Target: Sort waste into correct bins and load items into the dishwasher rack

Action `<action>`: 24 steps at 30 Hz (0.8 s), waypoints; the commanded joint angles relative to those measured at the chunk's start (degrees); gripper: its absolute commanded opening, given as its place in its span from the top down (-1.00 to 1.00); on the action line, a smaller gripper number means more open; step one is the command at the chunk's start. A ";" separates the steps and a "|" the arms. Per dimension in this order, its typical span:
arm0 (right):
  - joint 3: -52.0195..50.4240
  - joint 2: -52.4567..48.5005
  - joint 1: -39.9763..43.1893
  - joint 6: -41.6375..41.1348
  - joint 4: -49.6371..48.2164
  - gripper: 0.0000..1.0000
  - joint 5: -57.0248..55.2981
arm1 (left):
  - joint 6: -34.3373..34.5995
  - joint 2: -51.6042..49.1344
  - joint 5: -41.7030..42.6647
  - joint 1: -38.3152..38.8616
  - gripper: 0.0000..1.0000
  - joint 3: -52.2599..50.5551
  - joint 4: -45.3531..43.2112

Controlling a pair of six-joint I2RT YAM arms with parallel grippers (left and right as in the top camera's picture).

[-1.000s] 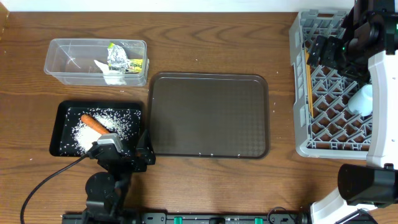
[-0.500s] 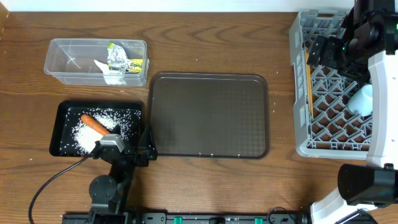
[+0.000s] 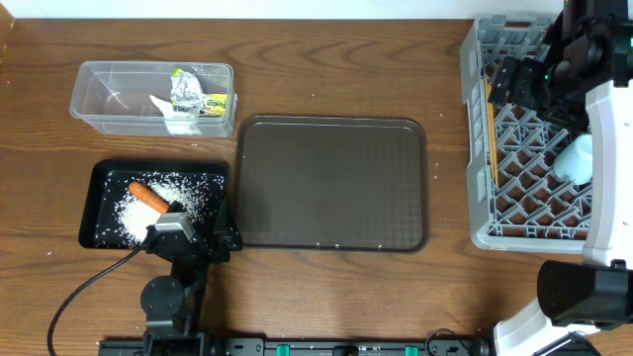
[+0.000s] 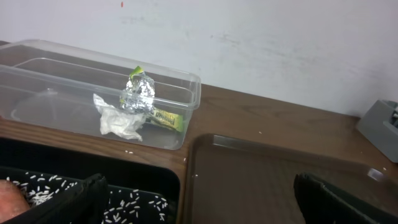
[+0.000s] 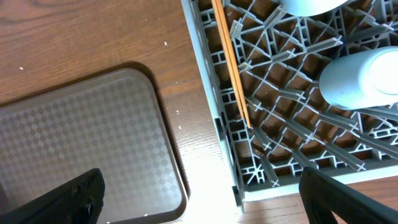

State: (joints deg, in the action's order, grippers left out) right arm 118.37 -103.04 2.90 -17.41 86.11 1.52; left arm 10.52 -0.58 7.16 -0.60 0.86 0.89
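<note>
Fingers (image 4: 74, 202) of the left gripper (image 4: 202, 190) are spread wide with nothing between them. Only their dark tips show, at the bottom corners of the left wrist view. Right gripper (image 5: 202, 186) is the same: fingers (image 5: 339, 196) wide apart and empty, hanging over the gap between the brown tray (image 5: 74, 143) and the rack (image 5: 211, 106).

Overhead layout:
- Clear tub (image 3: 99, 99) toward the far left corner of the tabletop (image 3: 396, 59).
- Black tray (image 3: 99, 178) toward the near left corner.
- Brown tray in the middle.
- Grey rack along the right edge.
- Left gripper at the black tray's near right corner, just beside the brown tray's left rim.

Tub holds the foil ball (image 4: 138, 93), tissue (image 4: 118, 123) and wrapper (image 4: 165, 117), bunched at its right end. Overhead they read as one cluster. The left wrist view separates them: foil touching the tissue from behind, wrapper lying flat to the right.

Black tray holds rice (image 3: 134, 210) with the carrot (image 3: 148, 196) lying across it. This is plain overhead; the left wrist view catches only stray grains and a sliver of carrot at its bottom left edge.

Overhead, the right arm covers much of the rack. Chopsticks (image 5: 231, 68) lie along its left side on the lattice. Cup (image 5: 360, 81) sits among the pegs; I cannot tell if it is upright or tipped. A second pale blue dish (image 5: 311, 5) is cut off at the top of the right wrist view and hidden overhead.
</note>
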 commanded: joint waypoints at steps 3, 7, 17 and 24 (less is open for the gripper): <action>-0.02 -0.26 0.04 -0.57 0.07 -0.97 0.02 | -0.87 0.50 0.98 1.27 -0.96 -0.66 2.47; -0.02 -0.26 0.04 -0.57 0.07 -0.99 0.02 | -0.87 0.50 1.01 2.69 -0.96 -0.66 2.47; -0.02 -0.26 0.04 -0.57 0.07 -0.98 0.02 | -0.87 0.35 1.01 3.30 -0.96 -0.63 2.47; -0.02 -0.26 0.04 -0.57 0.07 -0.98 0.02 | -0.87 0.35 1.01 3.30 -0.96 -0.63 2.47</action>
State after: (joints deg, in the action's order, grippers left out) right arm 118.37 -103.04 2.90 -17.41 86.08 1.52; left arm 10.46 -0.58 7.14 2.48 0.89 0.99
